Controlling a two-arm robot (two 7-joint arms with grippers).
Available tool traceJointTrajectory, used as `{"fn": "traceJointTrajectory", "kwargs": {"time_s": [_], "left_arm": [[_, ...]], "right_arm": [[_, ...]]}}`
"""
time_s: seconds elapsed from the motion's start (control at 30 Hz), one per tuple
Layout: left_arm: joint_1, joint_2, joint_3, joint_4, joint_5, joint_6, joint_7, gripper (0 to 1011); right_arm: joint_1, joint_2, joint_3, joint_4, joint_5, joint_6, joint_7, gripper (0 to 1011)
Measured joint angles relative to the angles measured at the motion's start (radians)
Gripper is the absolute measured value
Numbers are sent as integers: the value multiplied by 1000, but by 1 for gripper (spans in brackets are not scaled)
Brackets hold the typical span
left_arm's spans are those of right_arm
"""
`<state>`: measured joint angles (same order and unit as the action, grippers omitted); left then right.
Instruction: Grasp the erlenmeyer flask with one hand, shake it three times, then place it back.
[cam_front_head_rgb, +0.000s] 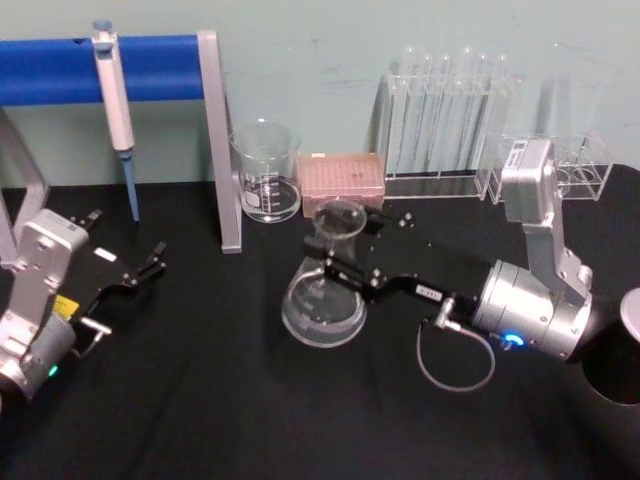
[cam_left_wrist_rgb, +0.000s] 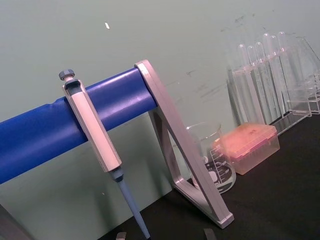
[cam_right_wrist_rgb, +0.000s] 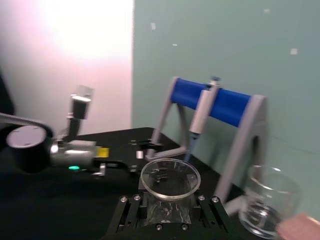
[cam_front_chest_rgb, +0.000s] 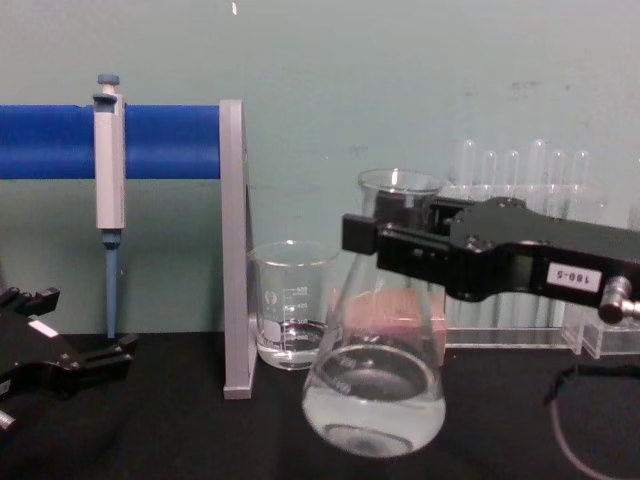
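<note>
A: Nearest thing is the left gripper (cam_front_head_rgb: 148, 262), lower left of head view, over the black table (cam_front_head_rgb: 220, 400). State?
B: Jaws apart, fully open, nothing in them. Well apart from the flask (cam_front_head_rgb: 323, 300).
A: Next to the right?
B: Upper left, the pipette (cam_front_head_rgb: 118, 110) hangs from the blue bar (cam_front_head_rgb: 60, 68), tip down. Just right of it is the grey leg (cam_front_head_rgb: 222, 150) of that stand, foot on the table.
A: Glassware?
B: Just right of the leg stands the beaker (cam_front_head_rgb: 266, 172), upright, a little clear liquid in the bottom. At frame centre is the flask, below and slightly right of the beaker, not touching it. Clear liquid is pooled in its wide base. Chest view shows it leaning a bit. The base is clear of the table.
A: And the pink box (cam_front_head_rgb: 343, 175)?
B: Upper centre, just beside the beaker, behind the flask.
A: And the right gripper (cam_front_head_rgb: 345, 243)?
B: Comes in from the right side, jaws clamped on the flask neck just under the rim. White numbered label on its body.
A: Far right?
B: Upper right, the tubes (cam_front_head_rgb: 445, 100) stand upright in a clear rack (cam_front_head_rgb: 430, 185) at the back of the table.
</note>
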<state>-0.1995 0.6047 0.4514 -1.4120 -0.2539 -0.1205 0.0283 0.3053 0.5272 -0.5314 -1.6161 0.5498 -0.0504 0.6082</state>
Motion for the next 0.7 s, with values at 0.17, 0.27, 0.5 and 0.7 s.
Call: {"fn": "traceJointTrajectory", "kwargs": {"time_s": [0.17,0.27,0.5,0.7], "left_arm": [[0,0,0,0,0,0,0,1001],[0,0,0,0,0,0,0,1001],[0,0,0,0,0,0,0,1001],[0,0,0,0,0,0,0,1001]], "right_arm": [[-7,-13,28,12,-16,1,-52,450],[-15,-26,53,21,-33,5,-99,450],[-32,-51,100,33,-68,19,-188,450],[-46,-73,137,43,-99,32,-261,450]]}}
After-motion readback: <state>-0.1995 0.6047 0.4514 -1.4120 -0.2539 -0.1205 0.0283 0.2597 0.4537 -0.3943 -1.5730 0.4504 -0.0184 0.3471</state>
